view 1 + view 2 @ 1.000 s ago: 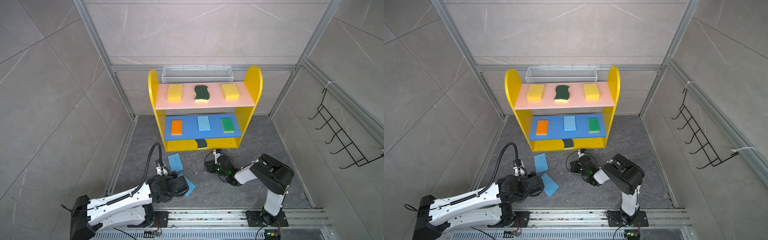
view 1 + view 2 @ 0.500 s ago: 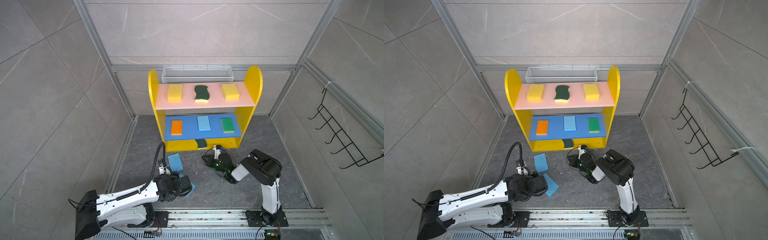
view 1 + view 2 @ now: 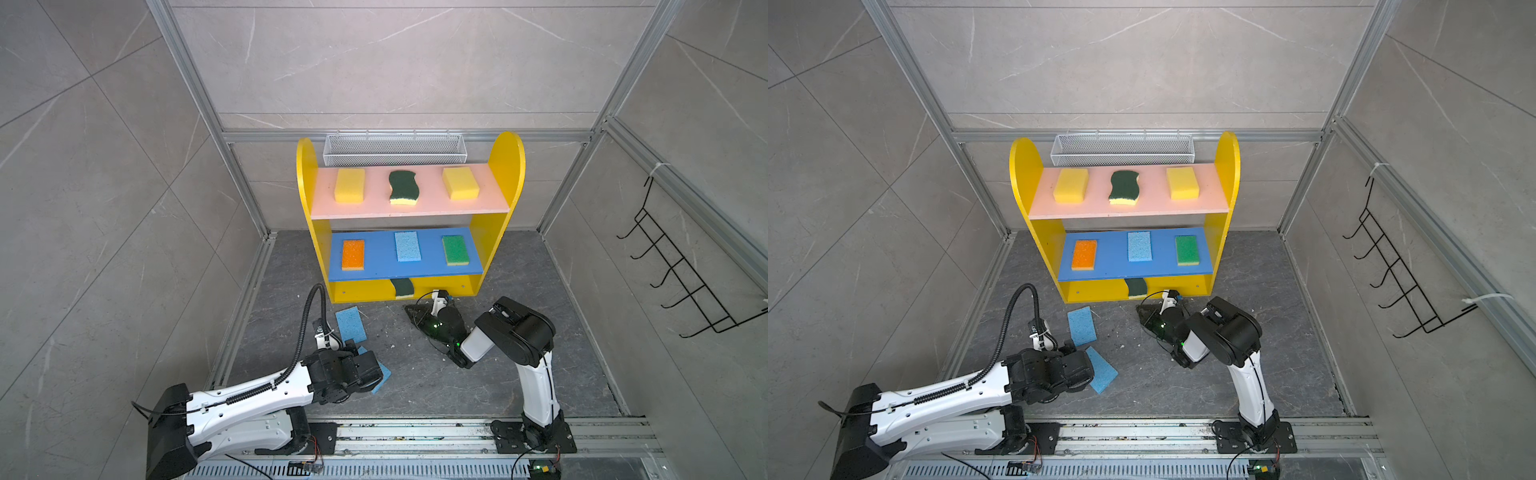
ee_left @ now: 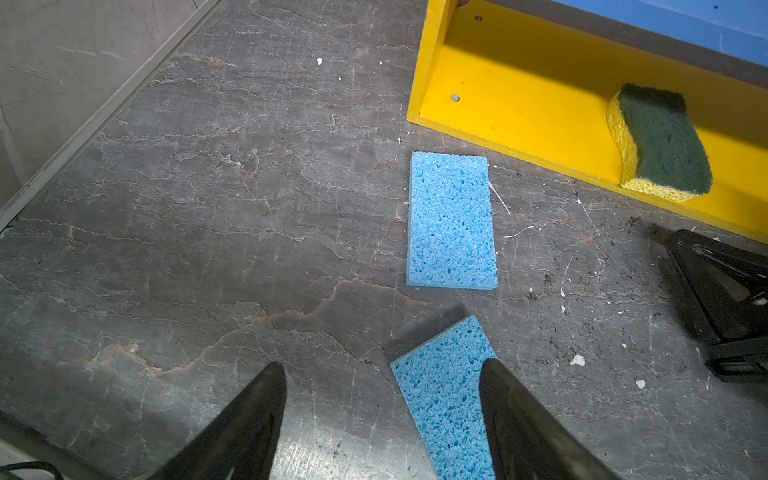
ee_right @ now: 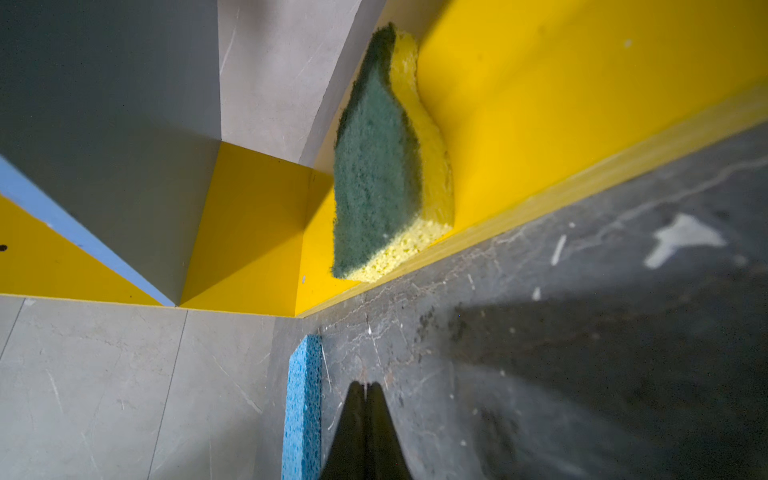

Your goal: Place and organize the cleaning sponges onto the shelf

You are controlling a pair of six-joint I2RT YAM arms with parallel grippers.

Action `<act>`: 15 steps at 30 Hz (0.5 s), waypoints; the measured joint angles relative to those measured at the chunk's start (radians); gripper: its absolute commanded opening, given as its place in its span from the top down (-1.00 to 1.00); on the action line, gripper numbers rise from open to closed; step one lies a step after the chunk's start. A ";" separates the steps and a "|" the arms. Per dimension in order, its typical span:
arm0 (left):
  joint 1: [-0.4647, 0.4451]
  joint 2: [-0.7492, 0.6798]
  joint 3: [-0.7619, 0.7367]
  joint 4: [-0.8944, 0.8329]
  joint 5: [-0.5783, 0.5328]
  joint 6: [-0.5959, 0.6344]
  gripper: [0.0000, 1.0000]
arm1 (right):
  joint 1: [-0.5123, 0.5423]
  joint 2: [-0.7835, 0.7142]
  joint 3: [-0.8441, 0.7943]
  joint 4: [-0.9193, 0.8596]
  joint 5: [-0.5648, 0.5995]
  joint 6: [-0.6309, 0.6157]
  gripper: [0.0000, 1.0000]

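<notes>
Shelf (image 3: 505, 166) unchanged, left end effector (image 4: 382, 365) still over blue sponge (image 4: 440, 399)

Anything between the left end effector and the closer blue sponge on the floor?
Nothing visible. The left end effector is open well above the nearer blue sponge, one finger overlapping it in the left wrist view. The other blue sponge lies beyond, toward the shelf.
</notes>
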 measured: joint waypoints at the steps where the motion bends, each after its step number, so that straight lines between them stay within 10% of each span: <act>1: 0.000 -0.002 -0.003 0.000 0.000 -0.003 -0.52 | 0.013 0.004 0.011 -0.010 0.005 0.012 1.00; 15: 0.000 -0.051 -0.066 0.027 0.000 -0.029 -0.52 | 0.058 0.028 0.052 -0.024 0.109 0.156 1.00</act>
